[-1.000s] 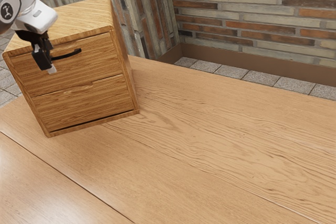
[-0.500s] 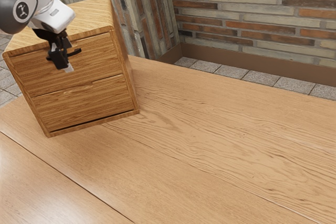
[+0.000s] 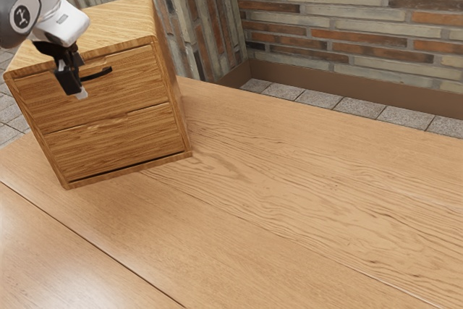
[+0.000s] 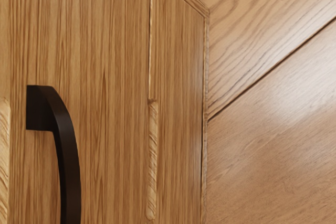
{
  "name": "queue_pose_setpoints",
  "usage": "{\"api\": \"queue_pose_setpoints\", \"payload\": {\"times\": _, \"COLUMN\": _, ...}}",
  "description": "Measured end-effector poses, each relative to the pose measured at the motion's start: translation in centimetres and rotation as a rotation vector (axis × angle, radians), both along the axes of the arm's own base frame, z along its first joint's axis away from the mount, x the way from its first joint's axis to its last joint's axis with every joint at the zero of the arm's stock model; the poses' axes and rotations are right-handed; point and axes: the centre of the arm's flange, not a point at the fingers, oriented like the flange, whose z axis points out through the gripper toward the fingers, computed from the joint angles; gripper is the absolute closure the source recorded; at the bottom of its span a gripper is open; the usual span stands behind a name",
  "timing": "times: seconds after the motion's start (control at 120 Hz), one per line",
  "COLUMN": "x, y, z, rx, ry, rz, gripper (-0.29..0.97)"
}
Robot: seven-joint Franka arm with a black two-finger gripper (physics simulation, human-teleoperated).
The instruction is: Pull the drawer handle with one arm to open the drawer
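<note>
A wooden cabinet (image 3: pixel 108 135) with two drawers stands at the table's far left in the exterior view. The top drawer (image 3: pixel 126 88) sits flush with the cabinet front and carries a black curved handle (image 3: pixel 99 73). My gripper (image 3: pixel 72 86) hangs in front of that drawer, over the handle's end toward the exterior view's left, pointing down along the drawer front. Seen from the wrist, one end of the black handle (image 4: pixel 63 145) arcs over the drawer front (image 4: pixel 115 77), just beside my hand.
The lower drawer (image 3: pixel 116 142) has no handle that I can see. The wooden table (image 3: pixel 289 200) spreads wide toward the exterior view's right. A brick wall (image 3: pixel 347 12) and a tiled floor strip (image 3: pixel 362 106) lie beyond it. Table surface (image 4: pixel 273 129) shows past the cabinet's edge.
My gripper slid toward the exterior view's right along the handle, then came back left and slightly up. The drawer front has not moved.
</note>
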Motion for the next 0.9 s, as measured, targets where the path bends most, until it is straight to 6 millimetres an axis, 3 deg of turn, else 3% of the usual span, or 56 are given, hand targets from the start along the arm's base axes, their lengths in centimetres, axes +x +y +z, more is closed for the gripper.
{"api": "queue_pose_setpoints", "payload": {"times": 0.267, "x": 0.7, "y": -0.7, "z": 0.0, "rx": 0.012, "ry": -0.027, "rz": -0.023, "gripper": 0.00}}
{"api": "queue_pose_setpoints", "payload": {"times": 0.45, "x": -0.3, "y": 0.2, "z": 0.8, "rx": 0.016, "ry": -0.047, "rz": -0.010, "gripper": 0.00}}
{"api": "queue_pose_setpoints", "payload": {"times": 0.683, "x": -0.2, "y": 2.0, "z": -2.2, "rx": 0.016, "ry": -0.051, "rz": 0.007, "gripper": 0.00}}
{"api": "queue_pose_setpoints", "payload": {"times": 0.9, "x": 1.3, "y": 0.3, "z": -4.2, "rx": 0.010, "ry": -0.058, "rz": -0.032, "gripper": -0.02}}
